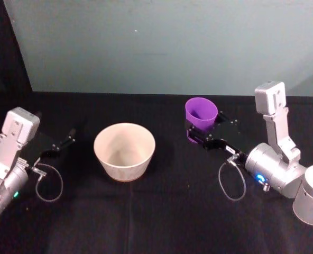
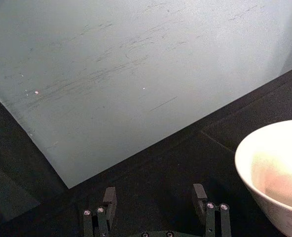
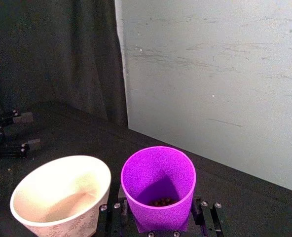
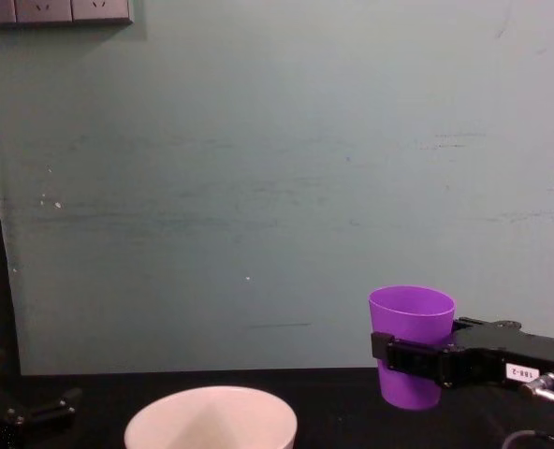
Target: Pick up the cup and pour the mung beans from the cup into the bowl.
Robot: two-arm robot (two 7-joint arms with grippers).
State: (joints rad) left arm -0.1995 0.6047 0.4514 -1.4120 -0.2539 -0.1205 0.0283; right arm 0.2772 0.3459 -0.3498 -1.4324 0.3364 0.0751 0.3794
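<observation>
The right claw is clenched on the cup, one finger either side of the lower wall, the rim left free for pouring. The cup stands upright at the bowl's 2 o'clock, well apart from it. Its base has cleared the black worktop.

The purple plastic looks thin, smooth and light, so it is likely to flex or slide under a hard squeeze. Its taper favours a hold below the wider top. A small heap of mung beans lies at the bottom, adding little weight but ready to roll at the first tilt.

The right arm reaches in low from 4 o'clock, wrist near level.

The white bowl sits mid-worktop. The left claw rests released and empty at the bowl's 9 o'clock.
</observation>
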